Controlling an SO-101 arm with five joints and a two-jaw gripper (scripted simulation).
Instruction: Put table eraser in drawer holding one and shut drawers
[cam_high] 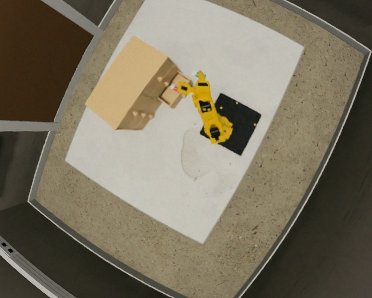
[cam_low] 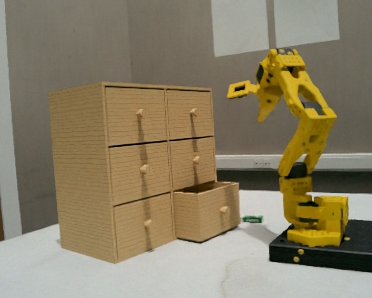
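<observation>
A small green eraser [cam_low: 252, 218] lies on the white table just right of the open drawer; in the top view only a bit of it [cam_high: 197, 73] shows beside my arm. The tan chest [cam_high: 130, 80] [cam_low: 80, 165] has six drawers. Its bottom right drawer [cam_low: 200, 210] [cam_high: 171, 97] is pulled partly out, and the others are shut. A small pink and white thing [cam_high: 175, 88] shows inside the open drawer. My gripper [cam_low: 246, 106] [cam_high: 185, 90] hangs high, level with the top drawers, above the open drawer's front. Its jaws are partly apart and hold nothing.
My arm stands on a black base plate [cam_high: 245, 125] [cam_low: 320, 255] right of the chest. The white table top [cam_high: 150, 165] is edged by a sandy border and a grey rim. A wall stands behind the chest.
</observation>
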